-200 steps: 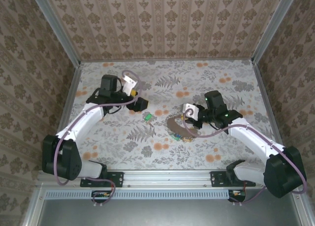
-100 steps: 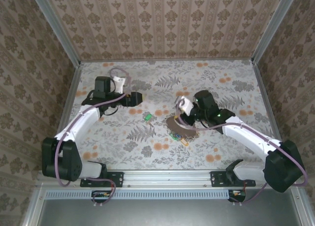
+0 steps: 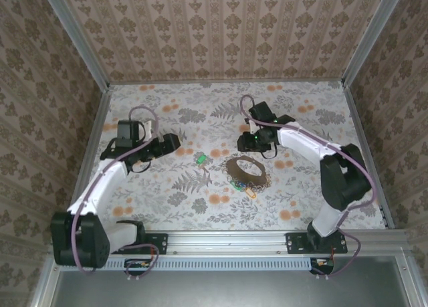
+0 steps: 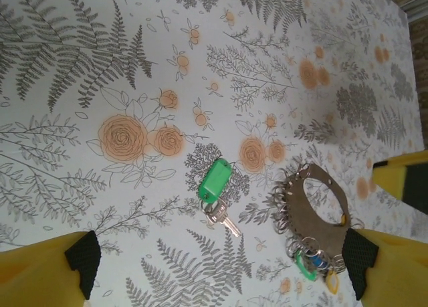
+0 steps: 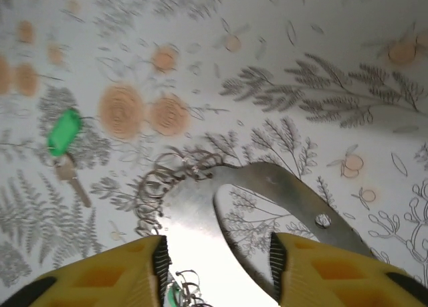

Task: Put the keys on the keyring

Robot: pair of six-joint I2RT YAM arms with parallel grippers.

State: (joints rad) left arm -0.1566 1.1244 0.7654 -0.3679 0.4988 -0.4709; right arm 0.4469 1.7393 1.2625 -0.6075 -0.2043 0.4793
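The keyring (image 3: 245, 168), a dark hoop fringed with wire loops (image 5: 150, 200), is seen lying flat at mid counter (image 3: 154, 200). Three keys (image 3: 245, 188), green, blue and yellow, are bunched at its near edge, apparently already threaded. One green-headed key (image 4: 215, 180) lies loose to its left, apart from it. The right claw (image 5: 218, 253) is held part-spread over the hoop, pinching nothing. The left claw (image 4: 219, 257) is spread wide and empty, facing the loose key. Fetching that key is judged the step in hand, and a low pinch on its head is called for next.
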